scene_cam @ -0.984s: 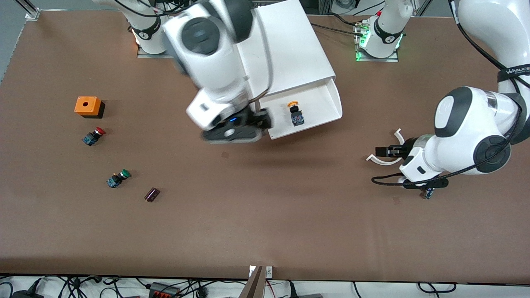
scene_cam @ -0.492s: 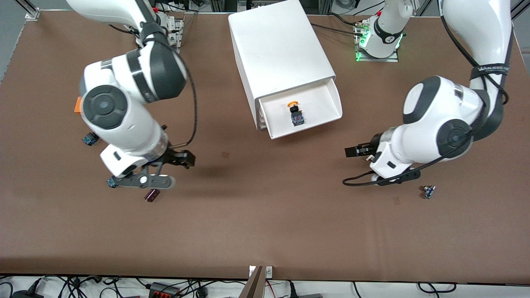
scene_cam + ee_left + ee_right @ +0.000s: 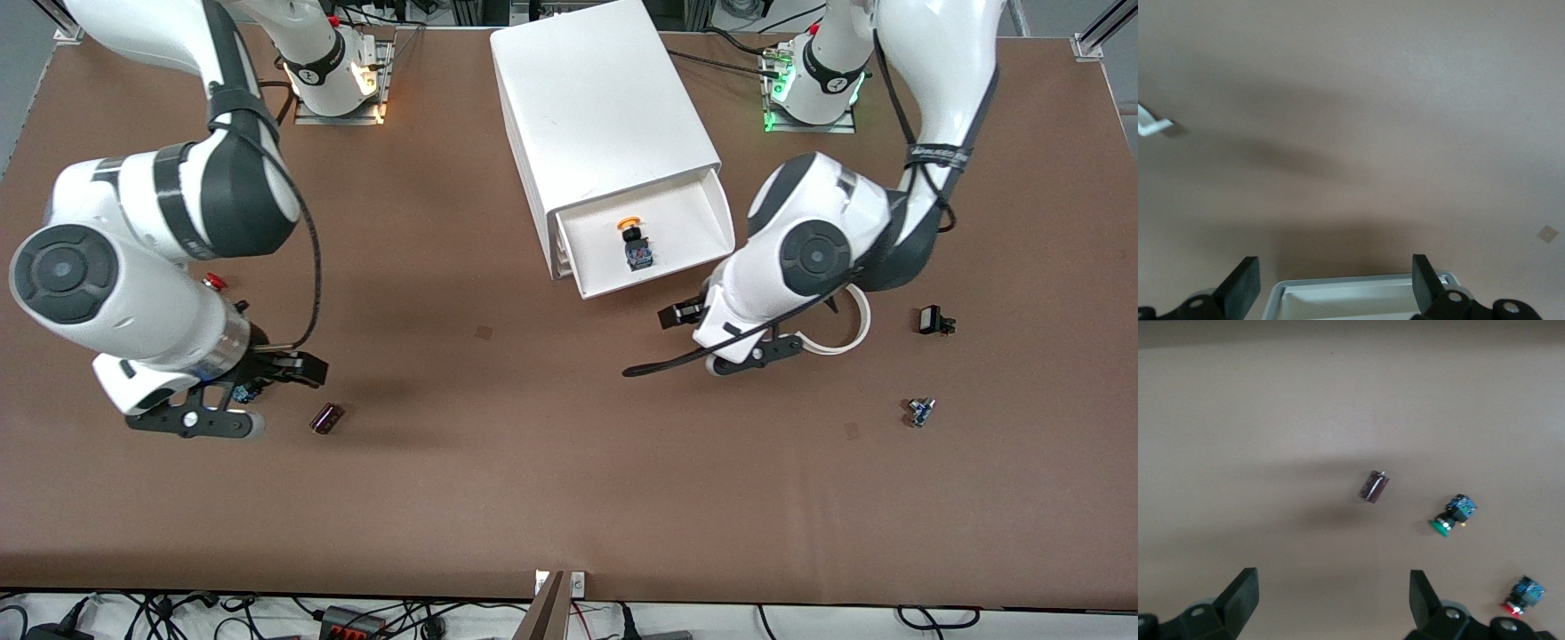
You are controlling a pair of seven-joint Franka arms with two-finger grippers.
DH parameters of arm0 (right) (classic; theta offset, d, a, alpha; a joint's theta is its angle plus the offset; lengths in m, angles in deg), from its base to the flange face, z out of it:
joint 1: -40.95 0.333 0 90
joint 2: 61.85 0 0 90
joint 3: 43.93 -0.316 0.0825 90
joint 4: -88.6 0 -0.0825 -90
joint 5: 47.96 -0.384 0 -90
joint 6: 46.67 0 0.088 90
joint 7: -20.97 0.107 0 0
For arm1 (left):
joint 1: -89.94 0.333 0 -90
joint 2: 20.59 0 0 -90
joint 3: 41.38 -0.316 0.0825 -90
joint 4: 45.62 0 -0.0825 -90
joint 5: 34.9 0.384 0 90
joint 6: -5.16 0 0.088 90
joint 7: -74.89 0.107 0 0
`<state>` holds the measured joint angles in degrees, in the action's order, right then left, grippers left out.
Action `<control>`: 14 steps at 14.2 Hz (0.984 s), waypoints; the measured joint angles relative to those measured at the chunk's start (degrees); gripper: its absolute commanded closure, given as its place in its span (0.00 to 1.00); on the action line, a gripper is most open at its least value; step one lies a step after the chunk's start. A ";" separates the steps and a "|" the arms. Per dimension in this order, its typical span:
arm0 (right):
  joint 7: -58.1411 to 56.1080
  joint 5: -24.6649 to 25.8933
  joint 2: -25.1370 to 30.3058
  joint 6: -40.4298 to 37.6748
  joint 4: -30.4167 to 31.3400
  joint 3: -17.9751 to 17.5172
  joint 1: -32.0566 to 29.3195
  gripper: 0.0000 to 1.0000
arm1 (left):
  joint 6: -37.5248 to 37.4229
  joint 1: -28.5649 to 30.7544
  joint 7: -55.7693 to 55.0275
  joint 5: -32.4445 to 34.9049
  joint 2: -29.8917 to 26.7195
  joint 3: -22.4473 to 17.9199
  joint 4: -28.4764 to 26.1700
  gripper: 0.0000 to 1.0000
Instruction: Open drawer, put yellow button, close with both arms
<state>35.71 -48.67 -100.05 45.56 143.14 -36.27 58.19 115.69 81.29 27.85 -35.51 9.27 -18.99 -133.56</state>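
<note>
left arm band, perhaps "WANJEE", yellow button in drawer

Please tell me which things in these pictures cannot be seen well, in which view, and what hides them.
- Green button: front view, partly hidden under the right gripper; it shows whole only in the right wrist view.
- Red button: front view, only its cap shows beside the right arm.
- Drawer: left wrist view, cut off by the picture's edge, so the yellow button is unseen there.
- Lower drawers: front view, covered by the open drawer.

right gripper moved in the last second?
Yes. The right gripper has left the open drawer and now hangs open near the dark cylinder.
</note>
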 measured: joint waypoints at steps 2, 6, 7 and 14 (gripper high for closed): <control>-0.95 0.00 0.36 -0.47 0.00 0.02 -1.65 0.00 | 2.23 -1.84 -2.22 0.25 -0.41 0.28 -2.60 0.00; -1.85 0.01 1.84 -1.67 -0.02 0.04 -4.09 0.00 | 3.37 -2.26 -3.53 0.36 -3.45 2.12 -6.90 0.00; -1.92 0.01 2.34 -1.91 -0.03 0.07 -4.56 0.00 | 3.47 -2.26 -3.91 0.37 -4.34 2.78 -8.08 0.00; -10.04 0.04 12.18 -2.14 9.13 -1.65 -13.74 0.00 | 3.57 -2.16 -6.45 0.39 -7.66 7.60 -14.11 0.00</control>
<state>25.67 -48.63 -87.86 43.42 152.27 -37.93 44.45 119.26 79.13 21.40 -35.12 1.61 -11.38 -147.67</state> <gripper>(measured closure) 0.000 0.000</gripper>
